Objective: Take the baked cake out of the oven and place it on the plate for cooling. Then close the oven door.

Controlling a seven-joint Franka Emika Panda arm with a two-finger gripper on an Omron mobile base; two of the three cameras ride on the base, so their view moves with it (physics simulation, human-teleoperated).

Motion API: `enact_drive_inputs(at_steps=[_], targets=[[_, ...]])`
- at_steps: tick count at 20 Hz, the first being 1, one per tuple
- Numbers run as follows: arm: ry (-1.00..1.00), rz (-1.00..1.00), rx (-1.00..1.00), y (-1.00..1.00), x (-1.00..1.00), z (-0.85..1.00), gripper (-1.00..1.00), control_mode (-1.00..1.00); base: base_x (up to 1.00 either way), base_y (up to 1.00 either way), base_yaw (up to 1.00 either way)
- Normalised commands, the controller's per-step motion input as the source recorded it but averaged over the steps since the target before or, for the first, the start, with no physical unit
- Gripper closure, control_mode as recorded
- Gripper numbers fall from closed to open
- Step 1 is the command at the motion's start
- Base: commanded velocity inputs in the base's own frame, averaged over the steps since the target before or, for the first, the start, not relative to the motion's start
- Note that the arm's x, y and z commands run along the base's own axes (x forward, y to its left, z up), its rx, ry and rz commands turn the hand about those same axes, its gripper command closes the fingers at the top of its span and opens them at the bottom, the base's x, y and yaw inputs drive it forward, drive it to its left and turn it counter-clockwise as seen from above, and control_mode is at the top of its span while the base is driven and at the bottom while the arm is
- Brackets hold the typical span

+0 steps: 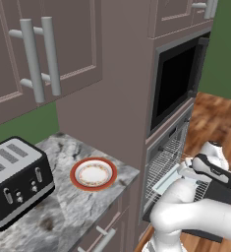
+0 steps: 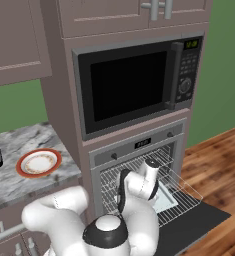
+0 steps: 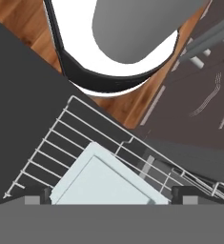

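Two finger tips of the pincer [image 3: 111,196] stand wide apart, empty, above the pale baking tray [image 3: 104,183] on the pulled-out rack [image 2: 181,192] over the lowered oven door [image 2: 199,220]. Cake hidden; heading and long axis untellable. Risk: descending blind, clipping tray or rack wires. Plate [image 1: 93,173] waits on surface [image 1: 63,206], well apart.

A kitchen: built-in oven [image 2: 139,165], microwave [image 2: 134,82], toaster [image 1: 16,179], stone counter [image 1: 63,216].
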Motion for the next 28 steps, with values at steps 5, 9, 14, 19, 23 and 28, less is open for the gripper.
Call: enact_drive_inputs(at_steps=[5, 9, 14, 19, 23, 28], targets=[[0.02, -0.01, 0.00, 0.00, 0.06, 0.00, -1.00, -1.00, 0.00, 0.00, 0.00], [0.11, -0.03, 0.00, 0.00, 0.16, 0.00, -1.00, -1.00, 0.00, 0.00, 0.00], [0.16, -0.10, 0.00, -0.01, 0.19, -0.03, -1.00, -1.00, 0.00, 0.00, 0.00], [0.16, -0.12, 0.00, -0.06, 0.15, -0.13, -1.00, -1.00, 0.00, 0.00, 0.00], [0.07, -0.18, 0.00, -0.18, 0.00, -0.23, -1.00, -1.00, 0.00, 0.00, 0.00], [0.00, -0.18, 0.00, -0.17, 0.00, -0.18, -1.00, -1.00, 0.00, 0.00, 0.00]])
